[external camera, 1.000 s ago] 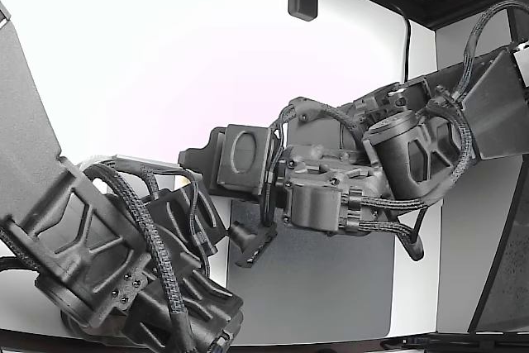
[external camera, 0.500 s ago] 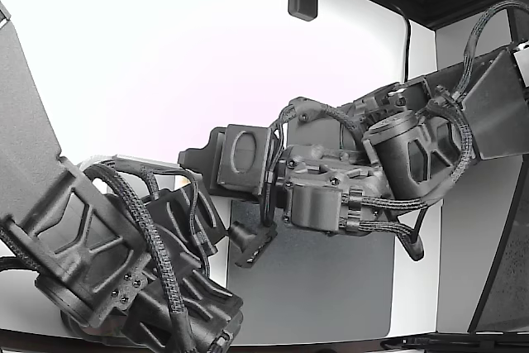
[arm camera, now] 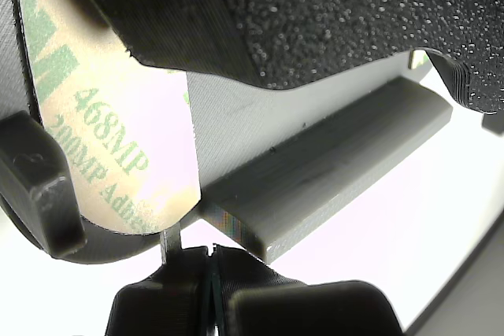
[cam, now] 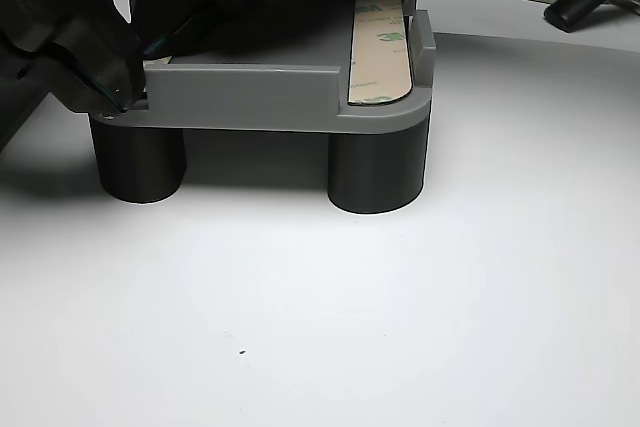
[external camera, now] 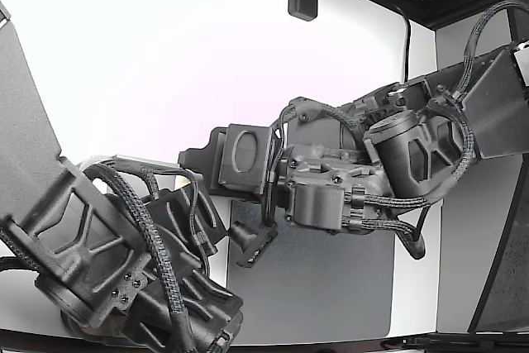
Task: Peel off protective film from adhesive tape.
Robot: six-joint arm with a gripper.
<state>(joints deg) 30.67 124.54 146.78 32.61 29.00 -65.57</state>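
A tan paper film (arm camera: 118,155), printed in green and round-ended, lies flat in a matte grey plastic holder (cam: 250,97), while the gripper (arm camera: 211,261) pinches a thin tab at its edge.

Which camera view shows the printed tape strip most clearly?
The wrist view: the tape strip is large in it and its green print is readable. The other view shows the strip smaller, lying on the gray part. The exterior view shows only arms.

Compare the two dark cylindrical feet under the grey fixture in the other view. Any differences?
The left foot sits partly under the gripper and its shadow; the right foot stands clear. The right foot lies under a corner carrying a film strip; so does the left. Both are dark, upright, and rest on the white table.
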